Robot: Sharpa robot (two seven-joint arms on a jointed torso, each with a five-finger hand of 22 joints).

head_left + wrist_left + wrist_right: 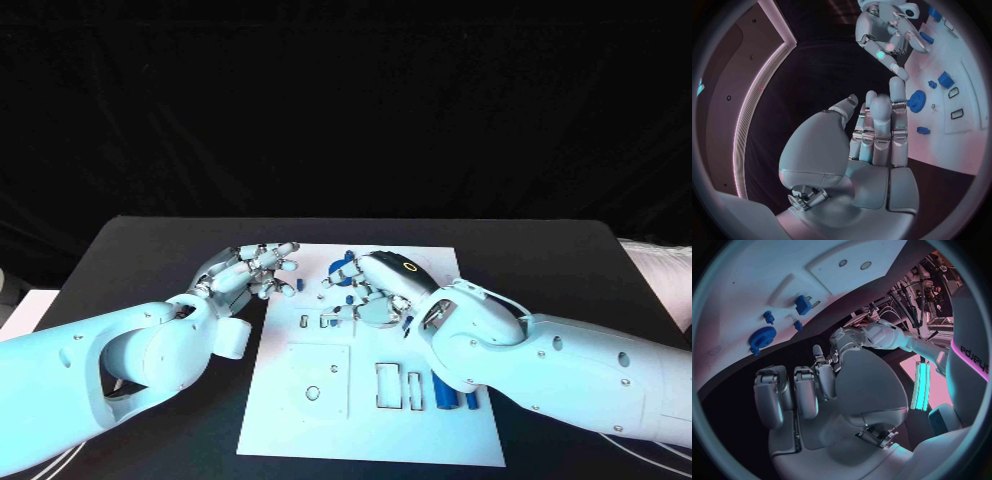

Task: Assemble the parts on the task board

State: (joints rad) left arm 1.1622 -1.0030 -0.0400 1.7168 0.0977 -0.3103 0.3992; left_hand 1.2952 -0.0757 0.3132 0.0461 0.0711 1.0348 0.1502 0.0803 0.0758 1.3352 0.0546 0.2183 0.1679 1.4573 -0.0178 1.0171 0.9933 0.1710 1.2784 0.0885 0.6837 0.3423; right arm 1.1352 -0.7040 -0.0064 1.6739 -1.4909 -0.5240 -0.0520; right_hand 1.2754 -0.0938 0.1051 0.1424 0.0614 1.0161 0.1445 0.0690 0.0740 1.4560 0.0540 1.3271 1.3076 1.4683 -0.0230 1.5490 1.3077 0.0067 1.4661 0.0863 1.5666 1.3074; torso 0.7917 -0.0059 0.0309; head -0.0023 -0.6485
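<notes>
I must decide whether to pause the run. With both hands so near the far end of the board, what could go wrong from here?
1. The left hand and right hand are close together over the task board; they might collide.
2. Small loose parts, like the blue gear, lie near the fingers and could be knocked away.
3. In the head view the right hand covers parts beneath it, so a grasp may miss.

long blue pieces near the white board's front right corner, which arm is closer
Right. The right arm lies just beside the long blue pieces; the left arm is off the white task board's opposite edge.
</notes>
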